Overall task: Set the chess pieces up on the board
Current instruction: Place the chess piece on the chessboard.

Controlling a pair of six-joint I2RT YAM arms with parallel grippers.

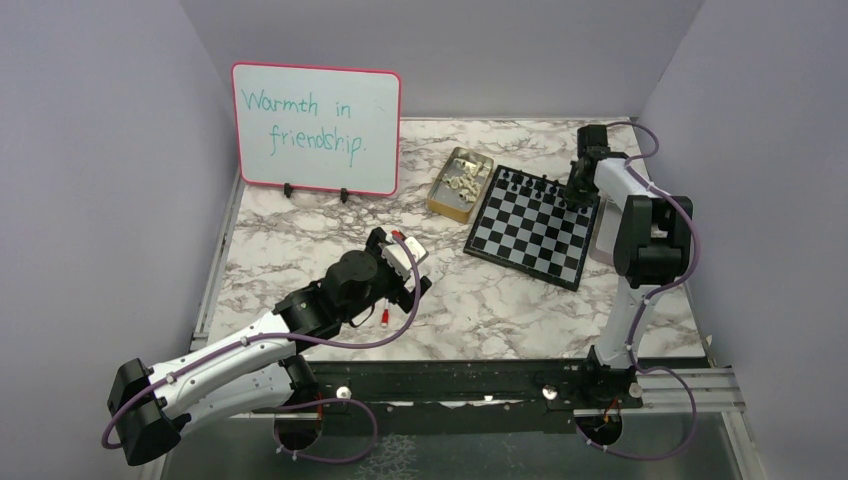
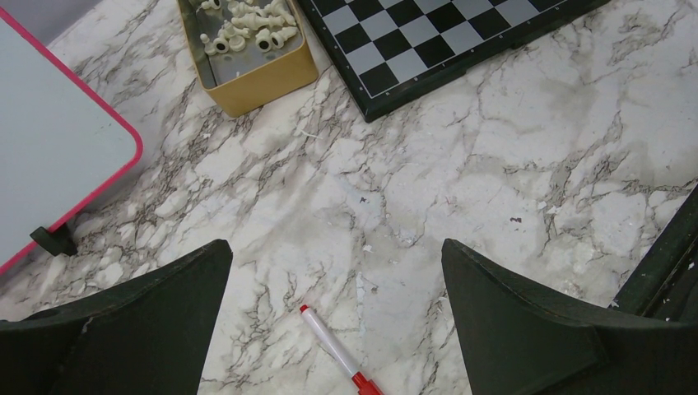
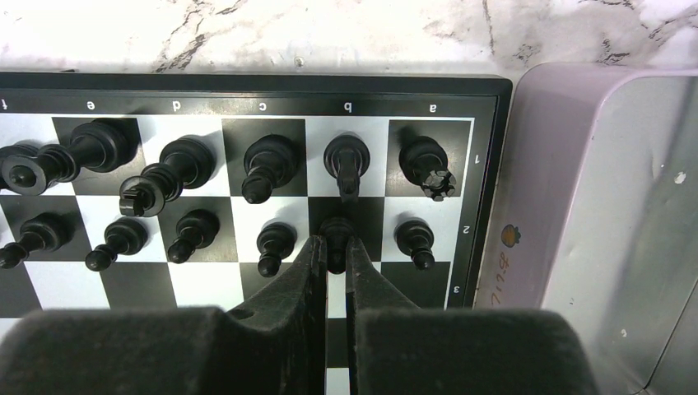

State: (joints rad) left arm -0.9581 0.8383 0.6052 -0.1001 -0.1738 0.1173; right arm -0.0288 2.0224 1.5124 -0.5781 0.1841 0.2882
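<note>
Right jaws pinching glossy black pawn [image 3: 336,231] on checked board [image 3: 247,83], left jaws wide apart, empty, over marble [image 2: 461,164]

**A:** Black chessmen [image 3: 424,160] on the chessboard [image 1: 530,240]?
**B:** Right wrist view: black pawn [image 3: 276,243], six; black back-rank piece [image 3: 267,163], six.
**A:** Cream pieces [image 2: 247,29]?
**B:** Heaped in one tin [image 2: 263,82], too jumbled to count.
**A:** Else?
**B:** Chessboard, one; whiteboard [image 1: 315,130], one; marker [image 2: 333,346], one.
</note>
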